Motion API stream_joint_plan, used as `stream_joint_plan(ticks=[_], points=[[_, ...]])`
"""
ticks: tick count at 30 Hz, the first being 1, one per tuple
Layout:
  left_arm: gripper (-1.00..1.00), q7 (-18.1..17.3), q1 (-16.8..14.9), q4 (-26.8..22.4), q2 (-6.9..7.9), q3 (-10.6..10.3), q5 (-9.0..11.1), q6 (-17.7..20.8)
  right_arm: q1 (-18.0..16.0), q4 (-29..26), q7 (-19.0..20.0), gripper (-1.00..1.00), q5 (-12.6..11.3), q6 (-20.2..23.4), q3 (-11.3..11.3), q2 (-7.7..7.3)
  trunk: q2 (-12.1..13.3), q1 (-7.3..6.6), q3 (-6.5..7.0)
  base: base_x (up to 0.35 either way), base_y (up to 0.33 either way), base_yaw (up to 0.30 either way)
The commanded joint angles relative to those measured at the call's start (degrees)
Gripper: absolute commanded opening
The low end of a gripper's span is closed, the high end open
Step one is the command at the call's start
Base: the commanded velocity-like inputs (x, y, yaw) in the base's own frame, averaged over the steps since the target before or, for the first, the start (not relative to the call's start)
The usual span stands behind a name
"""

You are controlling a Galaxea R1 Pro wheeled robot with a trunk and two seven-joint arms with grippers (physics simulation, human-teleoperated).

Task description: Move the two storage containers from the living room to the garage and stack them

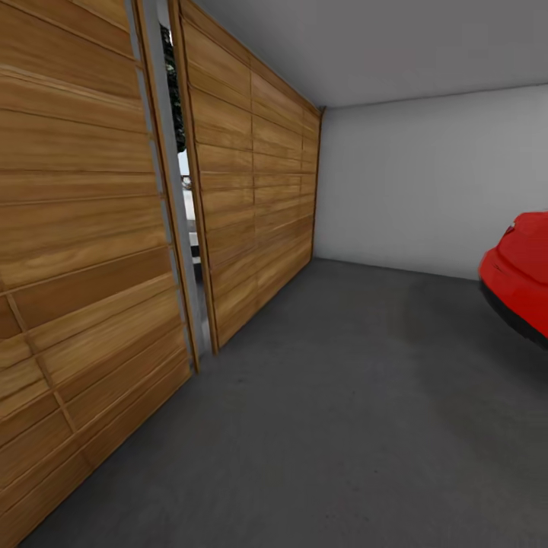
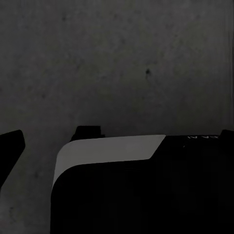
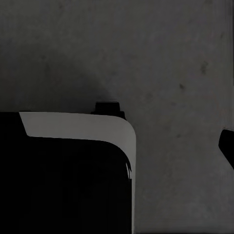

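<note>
Inside the garage, wide wooden panelled doors [image 1: 99,251] run along the left of the dark grey concrete floor [image 1: 342,426], a white wall [image 1: 426,183] stands beyond them, a red car [image 1: 521,274] noses in right of the doors, and whether either gripper is open cannot be told.

No text can be made out with certainty: the only lettering is a faint row of small pale characters on the black, white-edged robot body [image 2: 146,195] in the left wrist view, near its upper edge, too small and blurred to make out.
</note>
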Motion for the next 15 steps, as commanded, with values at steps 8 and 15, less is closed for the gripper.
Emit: stream_joint_plan(ticks=[8, 15], points=[[1.0, 0.0, 0.03, -0.08, -0.01, 0.04, -0.01, -0.08, -0.03, 0.02, 0.0, 1.0, -0.02, -0.06, 0.03, -0.01, -0.03, 0.0, 0.11, 0.0, 0.0, -0.264], [1.0, 0.0, 0.03, -0.08, -0.01, 0.04, -0.01, -0.08, -0.03, 0.02, 0.0, 1.0, -0.02, -0.07, 0.0, -0.01, -0.03, 0.0, 0.3, 0.0, 0.0, -0.266]])
